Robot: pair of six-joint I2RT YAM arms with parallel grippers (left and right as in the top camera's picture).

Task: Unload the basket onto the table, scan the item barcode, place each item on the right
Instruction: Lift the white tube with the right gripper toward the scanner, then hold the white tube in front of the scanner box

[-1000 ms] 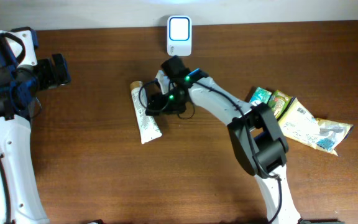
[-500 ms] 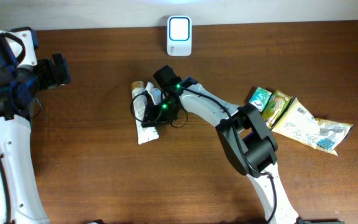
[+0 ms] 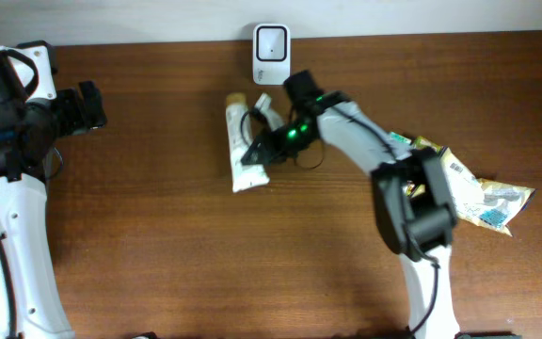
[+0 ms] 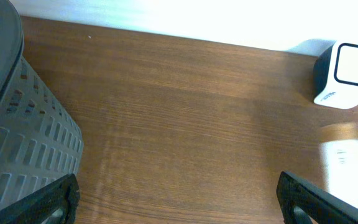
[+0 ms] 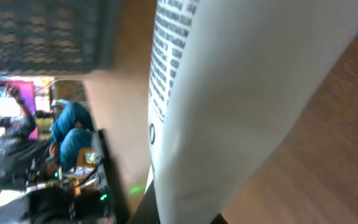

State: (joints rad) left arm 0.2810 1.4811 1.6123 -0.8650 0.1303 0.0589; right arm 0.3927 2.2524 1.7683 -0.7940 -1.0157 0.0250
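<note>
White tube [image 3: 241, 132] sits clamped in the right jaws near the scanner [image 3: 271, 42]; left jaws gape

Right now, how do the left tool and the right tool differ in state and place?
The left tool stands open and holds nothing; the right tool is shut on the white tube. The left tool sits far out at the left side, away from the scanner; the right tool is close below the scanner. Both are dark two-finger tools.
</note>
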